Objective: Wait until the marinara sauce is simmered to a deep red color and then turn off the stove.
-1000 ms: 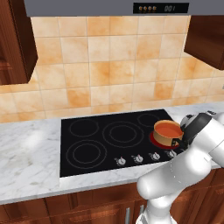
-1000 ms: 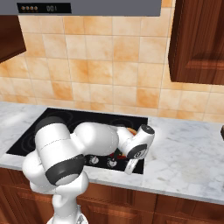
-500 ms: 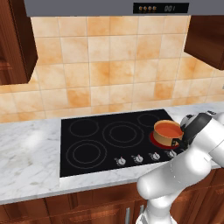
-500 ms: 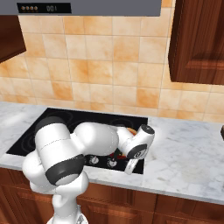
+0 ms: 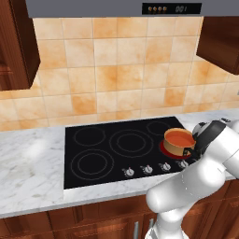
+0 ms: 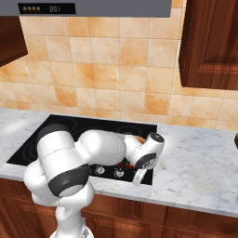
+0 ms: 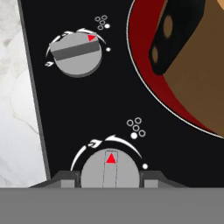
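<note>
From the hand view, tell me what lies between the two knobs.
Bare black stove glass, printed with white burner dots and dial arcs. No object sits between the near knob and the far knob.

marble counter [image 5: 32, 163], orange tile backsplash [image 5: 116, 70], wooden cabinets [image 6: 209, 42], range hood [image 5: 116, 7]

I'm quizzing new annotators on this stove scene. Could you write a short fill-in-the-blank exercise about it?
1. The pot stands on a burner that glows ____.
2. The stove is set into a ____ counter.
3. In the hand view, the gripper sits at a knob whose triangle mark is ____.
4. The sauce in the pot looks ____.

Answers: red; marble; red; orange-red
</note>
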{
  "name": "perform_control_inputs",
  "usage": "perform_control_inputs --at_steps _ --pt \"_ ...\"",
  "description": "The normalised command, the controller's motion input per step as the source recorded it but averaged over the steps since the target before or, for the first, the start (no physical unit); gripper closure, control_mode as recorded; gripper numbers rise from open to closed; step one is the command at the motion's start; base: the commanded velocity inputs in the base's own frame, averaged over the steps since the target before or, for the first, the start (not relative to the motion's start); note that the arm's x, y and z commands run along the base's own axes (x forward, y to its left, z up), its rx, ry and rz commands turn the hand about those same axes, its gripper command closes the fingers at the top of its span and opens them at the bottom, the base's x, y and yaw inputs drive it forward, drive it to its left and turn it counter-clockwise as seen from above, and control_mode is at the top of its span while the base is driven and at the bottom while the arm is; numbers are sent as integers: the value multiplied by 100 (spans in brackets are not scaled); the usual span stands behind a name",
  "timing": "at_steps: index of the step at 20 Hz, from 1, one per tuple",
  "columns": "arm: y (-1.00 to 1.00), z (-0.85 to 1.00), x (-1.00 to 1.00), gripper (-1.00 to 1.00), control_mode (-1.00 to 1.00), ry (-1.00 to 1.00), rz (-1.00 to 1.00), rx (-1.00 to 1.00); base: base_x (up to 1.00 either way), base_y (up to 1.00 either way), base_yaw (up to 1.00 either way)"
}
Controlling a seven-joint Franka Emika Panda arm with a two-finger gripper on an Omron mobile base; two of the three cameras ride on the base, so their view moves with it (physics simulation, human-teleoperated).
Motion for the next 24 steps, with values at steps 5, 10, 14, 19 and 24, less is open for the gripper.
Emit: perform_control_inputs --at_steps 5,10,14,19,24 --pt "0 0 0 100 -100 0 0 0 0 0 0" --pt "0 0 0 100 -100 0 0 0 0 0 0" --pt "0 0 0 100 -100 0 -1 0 0 0 0" --pt "0 0 -13 100 -100 0 -17 0 0 0 0" --pt "0 0 -19 100 -100 0 -22 0 0 0 0"
